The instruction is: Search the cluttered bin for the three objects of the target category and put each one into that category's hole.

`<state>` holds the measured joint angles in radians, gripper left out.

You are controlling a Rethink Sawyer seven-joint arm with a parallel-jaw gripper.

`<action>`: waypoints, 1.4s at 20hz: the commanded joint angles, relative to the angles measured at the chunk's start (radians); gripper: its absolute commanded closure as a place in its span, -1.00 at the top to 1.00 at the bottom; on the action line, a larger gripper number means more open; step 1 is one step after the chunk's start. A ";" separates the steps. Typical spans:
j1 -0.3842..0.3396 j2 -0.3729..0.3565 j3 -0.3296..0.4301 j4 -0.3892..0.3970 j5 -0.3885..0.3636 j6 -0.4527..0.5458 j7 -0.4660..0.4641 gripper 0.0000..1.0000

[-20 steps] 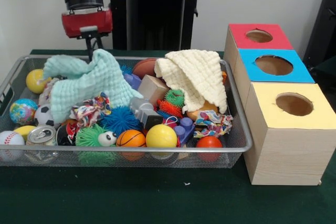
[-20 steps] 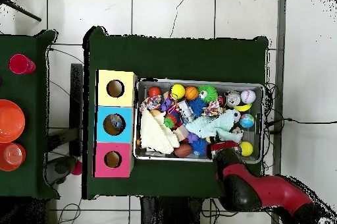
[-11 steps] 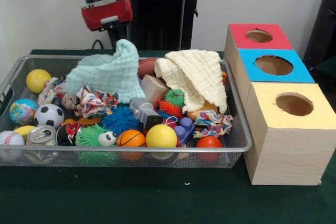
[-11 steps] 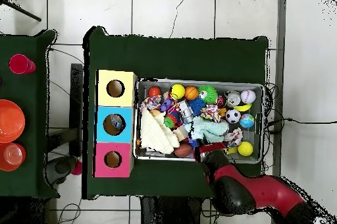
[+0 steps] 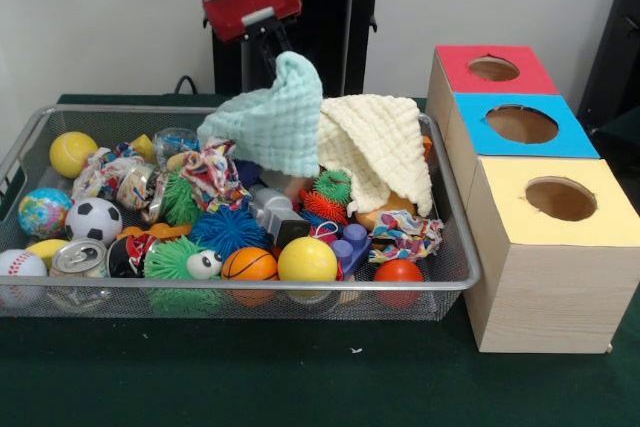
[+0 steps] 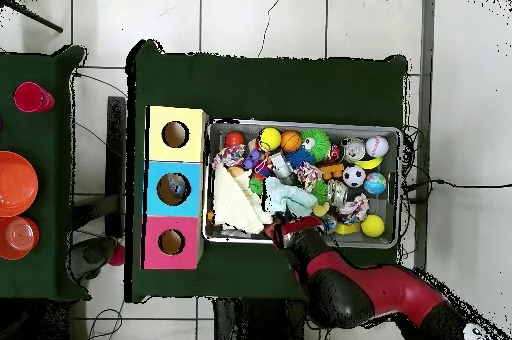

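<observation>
My gripper (image 5: 277, 50) is shut on the top corner of a mint-green cloth (image 5: 271, 124), which hangs lifted over the back middle of the wire bin (image 5: 250, 287). In the overhead view the gripper (image 6: 286, 230) sits at the bin's near wall, with the mint-green cloth (image 6: 291, 199) trailing from it. A cream cloth (image 5: 375, 147) lies draped over toys just beside the mint one. Three boxes with round holes stand by the bin: red (image 5: 493, 68), blue (image 5: 521, 124) and yellow (image 5: 560, 198).
The bin holds several balls, spiky toys, a can (image 5: 78, 258), patterned rags (image 5: 210, 172) and blocks. In the overhead view a second table (image 6: 30, 156) with red cups and an orange bowl stands beyond the boxes.
The gripper has carried the mint-green cloth toward the boxes and higher, dragging it off the bin's far-side toys. Balls and rags that it covered now show.
</observation>
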<state>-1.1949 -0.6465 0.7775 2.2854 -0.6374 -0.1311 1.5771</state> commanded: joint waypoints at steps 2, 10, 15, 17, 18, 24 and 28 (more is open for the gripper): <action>0.026 -0.048 0.075 0.020 0.061 0.111 0.120 -1.00; 0.048 -0.072 0.041 0.040 0.063 0.072 0.131 -1.00; 0.036 -0.154 0.070 0.092 0.143 0.091 0.175 -1.00; 0.039 -0.204 0.087 0.111 0.182 0.114 0.179 -1.00; 0.042 -0.225 0.095 0.119 0.200 0.122 0.179 -1.00; 0.055 -0.304 0.135 0.157 0.290 0.126 0.190 -1.00; 0.069 -0.356 0.149 0.191 0.330 0.117 0.193 -1.00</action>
<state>-1.1504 -0.9098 0.8492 2.4468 -0.3989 -0.1218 1.5771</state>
